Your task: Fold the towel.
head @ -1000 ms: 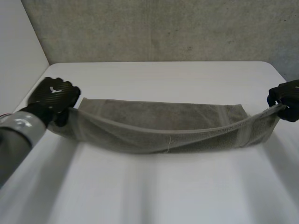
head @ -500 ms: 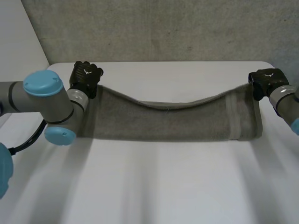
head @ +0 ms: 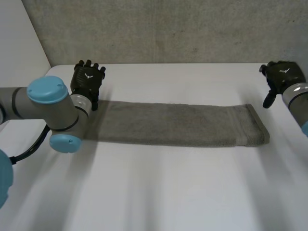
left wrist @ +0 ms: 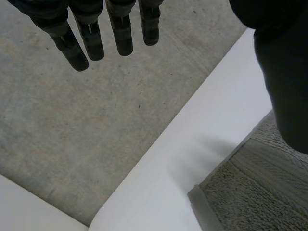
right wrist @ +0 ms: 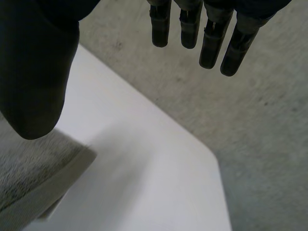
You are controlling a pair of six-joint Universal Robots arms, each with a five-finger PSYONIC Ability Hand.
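A grey towel (head: 178, 124) lies flat on the white table (head: 168, 192) as a long folded strip running left to right. My left hand (head: 87, 79) hovers open just beyond the towel's far left corner. In the left wrist view its fingers (left wrist: 91, 38) are straight and hold nothing, with the towel's corner (left wrist: 250, 187) beneath the thumb. My right hand (head: 281, 76) is open past the far right corner, apart from the cloth. In the right wrist view its fingers (right wrist: 207, 33) are spread above the table's corner, and the towel's end (right wrist: 29, 178) lies below the thumb.
A rough concrete wall (head: 168, 29) rises just behind the table's far edge. My left arm (head: 48, 103) lies low over the table's left side, beside the towel's left end. White tabletop stretches in front of the towel.
Both hands carried the towel's near edge over to the far side, then let it go and opened. The towel has dropped from a sagging span into a flat strip.
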